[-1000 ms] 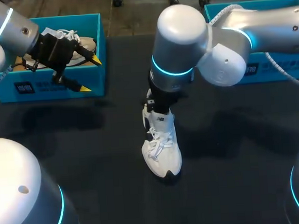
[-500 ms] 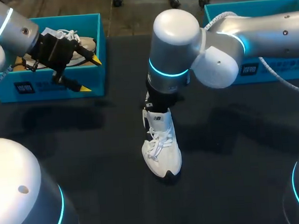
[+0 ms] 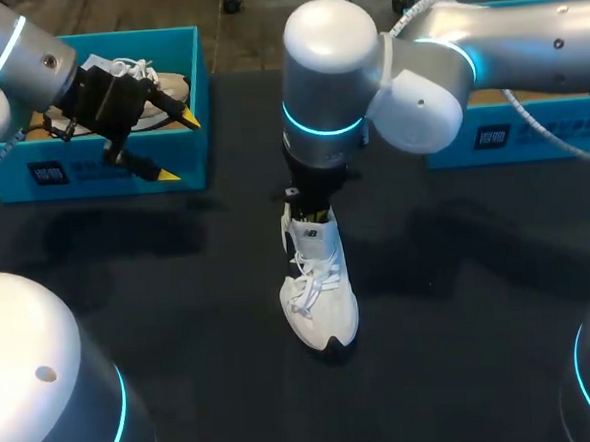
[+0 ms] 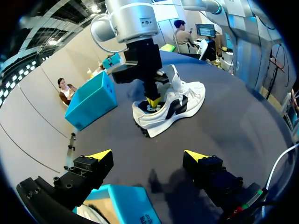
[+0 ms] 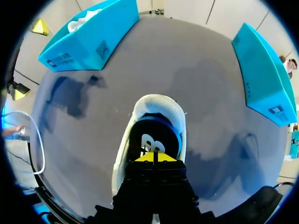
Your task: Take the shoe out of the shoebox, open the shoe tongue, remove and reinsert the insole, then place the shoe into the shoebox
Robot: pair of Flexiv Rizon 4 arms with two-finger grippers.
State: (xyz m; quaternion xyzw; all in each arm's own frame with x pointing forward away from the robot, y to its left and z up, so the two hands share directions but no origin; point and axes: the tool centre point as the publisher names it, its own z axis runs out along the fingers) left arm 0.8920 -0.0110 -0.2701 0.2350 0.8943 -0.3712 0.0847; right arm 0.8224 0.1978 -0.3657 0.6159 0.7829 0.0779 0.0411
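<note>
A white shoe (image 3: 320,295) stands on the black table, toe toward me, its tongue (image 4: 175,80) pulled up. My right gripper (image 3: 309,208) comes straight down over the heel end. Its yellow tips (image 5: 155,157) are shut together and sit inside the shoe's mouth, against the dark blue insole (image 5: 153,135). Whether they pinch the insole I cannot tell. My left gripper (image 3: 177,146) hangs open at the front wall of the left blue shoebox (image 3: 102,173), holding nothing. From its wrist, the left gripper (image 4: 147,156) sits well short of the shoe (image 4: 168,109).
The left shoebox holds another white shoe (image 3: 151,84). A second blue shoebox (image 3: 530,131) stands at the back right, partly behind my right arm. Bare black table surrounds the shoe on all sides.
My right arm's wrist has swung a little to the left and back above the shoe. The shoe and the left arm have stayed where they were.
</note>
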